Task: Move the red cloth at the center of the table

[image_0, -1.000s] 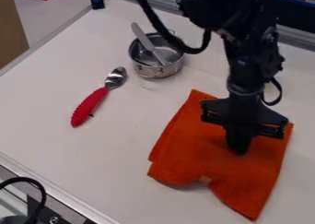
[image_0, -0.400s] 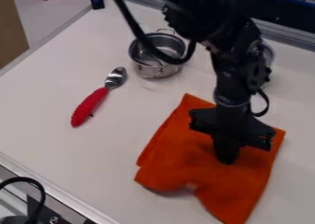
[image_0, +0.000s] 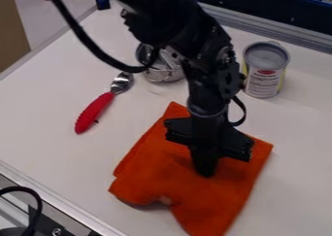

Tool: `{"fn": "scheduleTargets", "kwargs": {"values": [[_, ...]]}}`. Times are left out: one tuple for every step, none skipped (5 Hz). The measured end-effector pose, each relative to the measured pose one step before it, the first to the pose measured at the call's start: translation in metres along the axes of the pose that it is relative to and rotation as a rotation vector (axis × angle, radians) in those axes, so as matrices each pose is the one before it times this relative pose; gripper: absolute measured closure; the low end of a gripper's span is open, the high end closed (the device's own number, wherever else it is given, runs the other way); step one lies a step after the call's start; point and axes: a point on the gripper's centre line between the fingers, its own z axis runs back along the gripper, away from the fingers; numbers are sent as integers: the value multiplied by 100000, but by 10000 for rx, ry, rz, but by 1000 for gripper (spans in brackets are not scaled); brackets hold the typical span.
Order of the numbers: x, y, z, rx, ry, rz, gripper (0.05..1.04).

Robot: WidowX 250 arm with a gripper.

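My gripper points down onto the orange-red cloth, its tip at the cloth's middle, right of the table's centre toward the front. The gripper looks shut on the fabric. Spread out with a folded left edge, the cloth lies on the white table, and part of it is hidden behind the gripper.
A metal pot with a utensil in it stands behind, partly covered by the arm. At its left lies a spoon with a red handle. A can stands at the back right.
The gripper and the cloth have moved left together, sliding over the table. The arm now covers more of the pot, and the can behind it has come into view.
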Motion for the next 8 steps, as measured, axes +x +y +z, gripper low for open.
{"fn": "scheduleTargets", "kwargs": {"values": [[-27, 2230, 30, 148, -85, -89, 1031], [-245, 1737, 223, 69, -299, 289, 1031], [-819, 910, 251, -141, -88, 468, 1031], [-439, 278, 382, -125, 66, 394, 1031], [-395, -21, 62, -71, 47, 116, 1031], [366, -430, 20, -87, -220, 921, 1031], [493, -516, 161, 118, -264, 688, 1031], [268, -101, -310, 238, -195, 664, 1031]]}}
